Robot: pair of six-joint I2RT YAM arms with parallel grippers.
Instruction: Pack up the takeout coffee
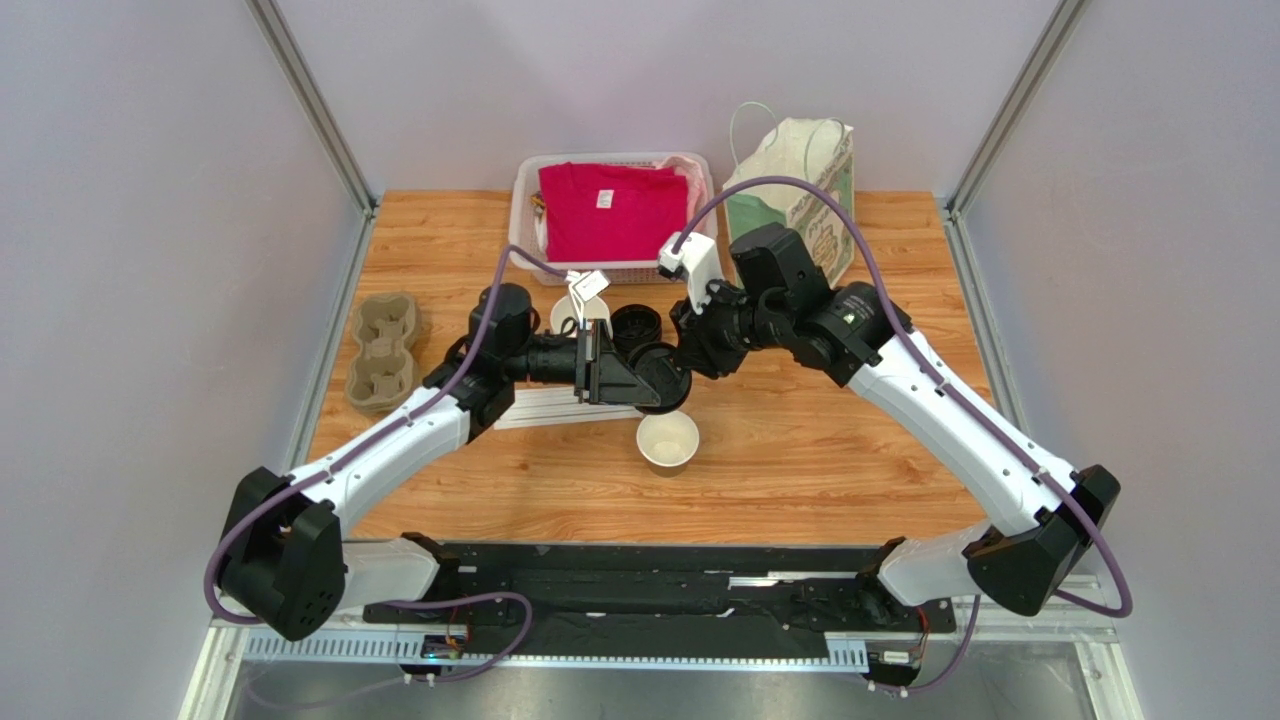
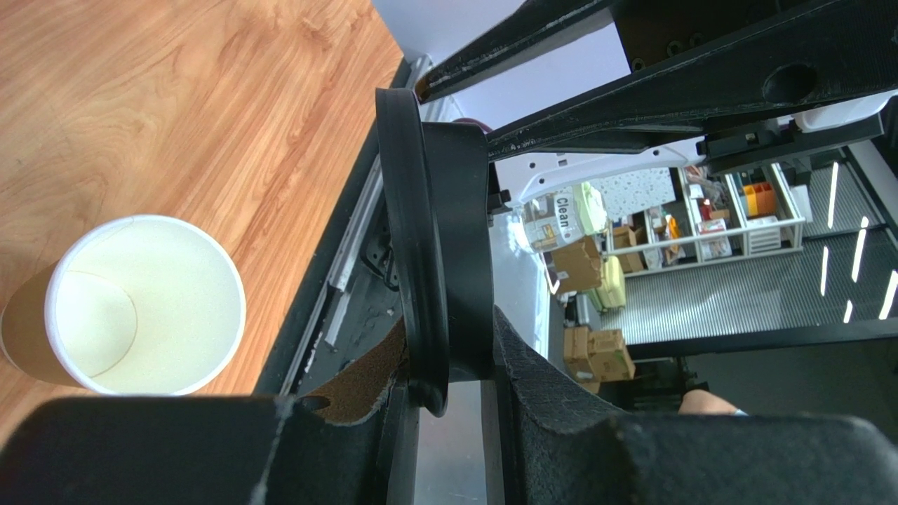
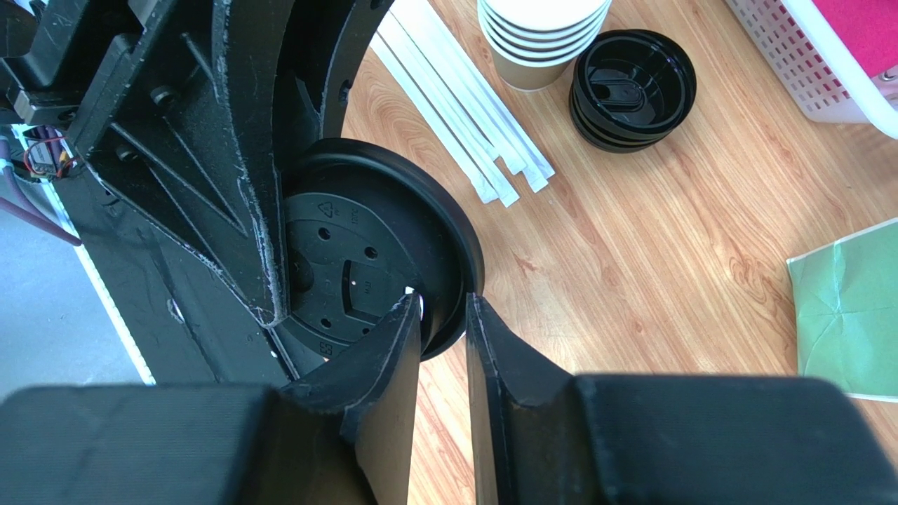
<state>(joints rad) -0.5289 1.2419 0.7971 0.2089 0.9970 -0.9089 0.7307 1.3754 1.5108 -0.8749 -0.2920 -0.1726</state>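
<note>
The paper cup of the takeout coffee stands open on the table, tan outside and cream-white inside; the left wrist view shows it at lower left. Its black lid hangs on edge in the air just above and behind the cup. My left gripper is shut on the lid, pinching it across its thickness. My right gripper comes in from the right. In the right wrist view its jaws straddle the rim of the lid, closing on it.
A stack of nested cups and a pile of spare lids sit behind, with wrapped straws beside them. A pulp cup carrier lies at left. A white basket with red cloth and a paper bag stand at the back.
</note>
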